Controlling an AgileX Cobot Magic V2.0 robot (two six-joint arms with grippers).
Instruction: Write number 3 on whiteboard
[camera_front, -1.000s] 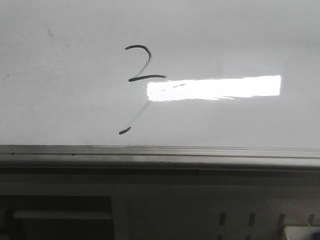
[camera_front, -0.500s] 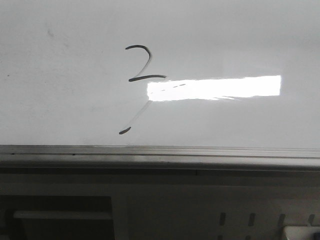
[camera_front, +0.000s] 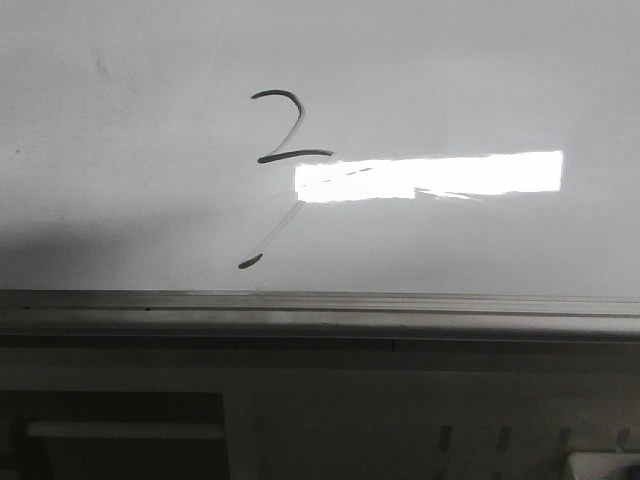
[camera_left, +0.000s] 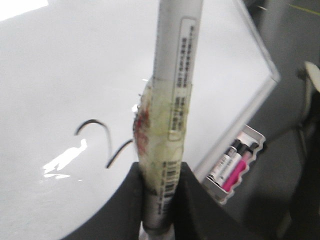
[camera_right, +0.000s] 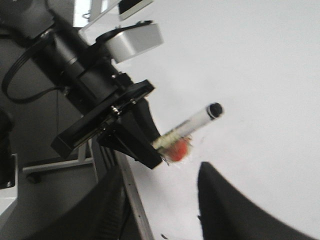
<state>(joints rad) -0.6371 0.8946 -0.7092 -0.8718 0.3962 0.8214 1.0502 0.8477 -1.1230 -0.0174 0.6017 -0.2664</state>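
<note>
The left gripper (camera_left: 159, 197) has its two dark fingers (camera_left: 127, 205) pressed tight against the taped lower barrel of a white marker (camera_left: 172, 75), which stands out well past the fingertips, its tip lifted clear of the whiteboard (camera_left: 55, 65). The number 3 (camera_front: 280, 170) lies on the board just beyond and to one side of those jaws, close to the bright light reflection (camera_front: 430, 176). The right gripper (camera_right: 160, 200) holds nothing, its two dark fingers (camera_right: 235, 205) spread wide apart over the board near the marker.
</note>
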